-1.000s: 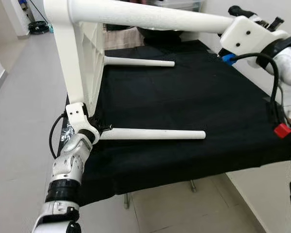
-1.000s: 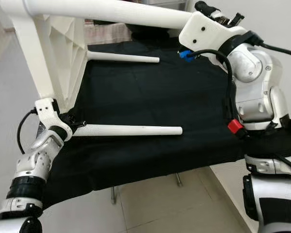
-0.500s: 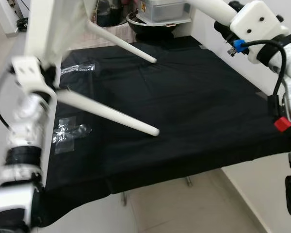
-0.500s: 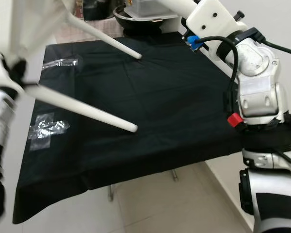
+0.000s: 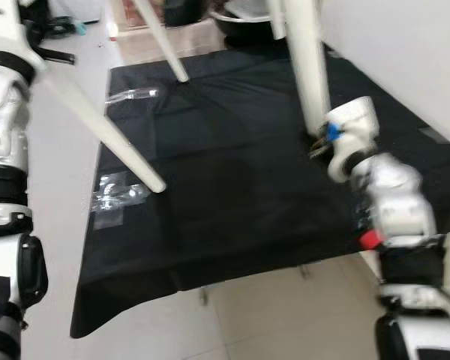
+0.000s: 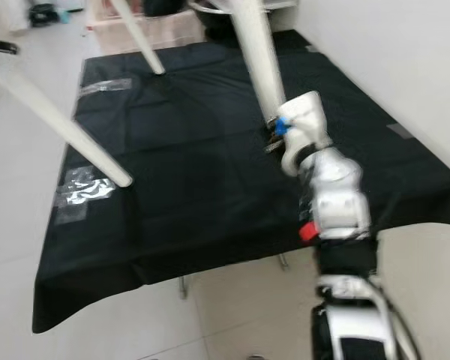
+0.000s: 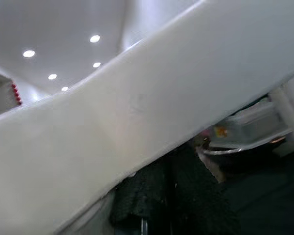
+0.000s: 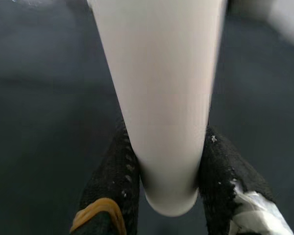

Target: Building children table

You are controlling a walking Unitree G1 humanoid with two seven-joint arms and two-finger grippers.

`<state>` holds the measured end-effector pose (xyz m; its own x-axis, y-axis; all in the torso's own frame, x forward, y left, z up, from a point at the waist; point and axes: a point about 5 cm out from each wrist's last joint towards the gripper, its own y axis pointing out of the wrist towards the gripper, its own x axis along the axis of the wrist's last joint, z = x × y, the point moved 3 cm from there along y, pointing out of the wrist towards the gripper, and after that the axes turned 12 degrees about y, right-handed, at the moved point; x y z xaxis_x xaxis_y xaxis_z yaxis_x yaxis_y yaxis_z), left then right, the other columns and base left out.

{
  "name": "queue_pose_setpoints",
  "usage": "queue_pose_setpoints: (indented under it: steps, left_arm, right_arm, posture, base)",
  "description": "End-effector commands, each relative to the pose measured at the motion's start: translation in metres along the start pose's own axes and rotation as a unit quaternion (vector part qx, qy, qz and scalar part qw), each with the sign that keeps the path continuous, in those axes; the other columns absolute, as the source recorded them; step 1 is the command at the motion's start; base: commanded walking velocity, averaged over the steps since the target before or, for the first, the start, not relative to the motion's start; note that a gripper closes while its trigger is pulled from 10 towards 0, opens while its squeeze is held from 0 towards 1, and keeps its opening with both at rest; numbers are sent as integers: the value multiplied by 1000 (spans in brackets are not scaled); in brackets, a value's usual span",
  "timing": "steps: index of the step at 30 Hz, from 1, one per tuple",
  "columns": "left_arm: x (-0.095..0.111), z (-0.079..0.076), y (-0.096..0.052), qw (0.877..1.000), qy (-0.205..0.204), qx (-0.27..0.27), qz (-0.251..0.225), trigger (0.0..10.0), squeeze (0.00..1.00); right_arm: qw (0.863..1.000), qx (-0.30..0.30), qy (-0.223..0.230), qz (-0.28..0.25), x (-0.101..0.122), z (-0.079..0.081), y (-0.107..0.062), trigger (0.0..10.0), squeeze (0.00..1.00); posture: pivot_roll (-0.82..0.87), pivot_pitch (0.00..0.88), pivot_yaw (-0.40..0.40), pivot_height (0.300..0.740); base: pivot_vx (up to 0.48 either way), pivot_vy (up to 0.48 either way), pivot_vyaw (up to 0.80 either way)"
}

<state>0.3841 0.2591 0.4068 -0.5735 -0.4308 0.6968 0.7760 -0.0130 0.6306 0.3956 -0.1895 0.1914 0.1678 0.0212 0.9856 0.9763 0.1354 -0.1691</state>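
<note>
Now the right gripper (image 8: 169, 196) has its fingers (image 8: 112, 186) clamped around a white table leg (image 5: 307, 67) (centre-right, above the black worktop (image 5: 232, 187)); left gripper's finger state cannot be told.

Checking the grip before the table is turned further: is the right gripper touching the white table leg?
Touching. The right wrist view shows the right gripper with both black fingers pressed against the white table leg.
</note>
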Motion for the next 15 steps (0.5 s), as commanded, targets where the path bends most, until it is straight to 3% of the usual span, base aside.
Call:
queue_pose_setpoints:
  steps: [1,2,4,6,9,10,11,12,13,14,15]
  left_arm:
    - [5,17,-2,999,6,30,-9,10000,0]
    - [2,8,-3,1000,1,15,-10,10000,0]
    - [2,8,-3,1000,1,15,-10,10000,0]
    - [-5,-11,-6,1000,-16,-15,-4,10000,0]
    - [-8,-17,-8,1000,-20,-24,-3,10000,0]
    - [-12,-27,-12,999,-30,-37,2,10000,0]
    - [-19,-39,-18,998,-41,-55,10,10000,0]
    - [-19,-39,-18,998,-41,-55,10,10000,0]
    - [-24,-50,-24,996,-48,-70,17,10000,0]
    - [-30,-61,-31,994,-54,-88,24,10000,0]
    - [-30,-61,-31,994,-54,-88,24,10000,0]
  right_arm:
    - [996,-62,39,52,-33,-23,-2,0,0]
    - [996,-61,42,47,-32,-19,2,0,0]
    - [996,-61,42,47,-32,-19,2,0,0]
    - [997,-58,39,24,-19,-14,10,0,0]
    - [998,-56,40,15,-14,-12,12,0,0]
    - [998,-51,39,-1,-9,-8,14,4078,0]
    - [998,-52,39,-18,-4,-6,15,10000,0]
    - [998,-52,39,-18,-4,-6,15,10000,0]
    - [997,-50,48,-34,0,-3,15,10000,325]
    - [996,-43,59,-49,3,1,15,10000,961]
    - [996,-43,59,-49,3,1,15,10000,961]
  posture:
    - [-71,109,88,740]
    - [-69,110,91,740]
    - [-69,110,91,740]
    - [-62,115,90,740]
    - [-62,115,90,740]
    - [-62,117,92,740]
    - [-62,119,93,740]
    - [-62,119,93,740]
    - [-62,119,93,740]
    - [-66,120,92,740]
    - [-66,120,92,740]
  base:
    - [0,0,0]
    - [0,0,0]
    - [0,0,0]
    - [0,0,0]
    - [0,0,0]
    - [0,0,0]
    - [0,0,0]
    - [0,0,0]
    - [0,0,0]
    - [0,0,0]
    - [0,0,0]
